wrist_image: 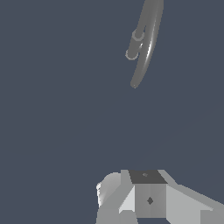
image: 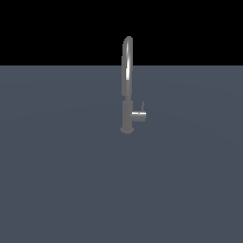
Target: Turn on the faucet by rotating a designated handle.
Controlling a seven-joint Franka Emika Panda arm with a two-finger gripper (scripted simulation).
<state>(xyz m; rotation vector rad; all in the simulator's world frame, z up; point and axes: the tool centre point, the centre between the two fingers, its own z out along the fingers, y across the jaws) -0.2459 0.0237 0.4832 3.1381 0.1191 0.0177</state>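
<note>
We see the faucet [image: 126, 85] standing upright on the grey floor [image: 57, 180], its long axis vertical, the arched spout topping out against the black backdrop. The handle [image: 139, 116] juts sideways from the lower body toward the exterior view's right, its axis level, with a thin pin [image: 143, 105] rising from it. In the wrist view the faucet [wrist_image: 146, 43] appears from above, well apart from the gripper [wrist_image: 148, 197] (only its body shows). Whether its fingers are spread or closed we cannot tell; nothing visibly held.
</note>
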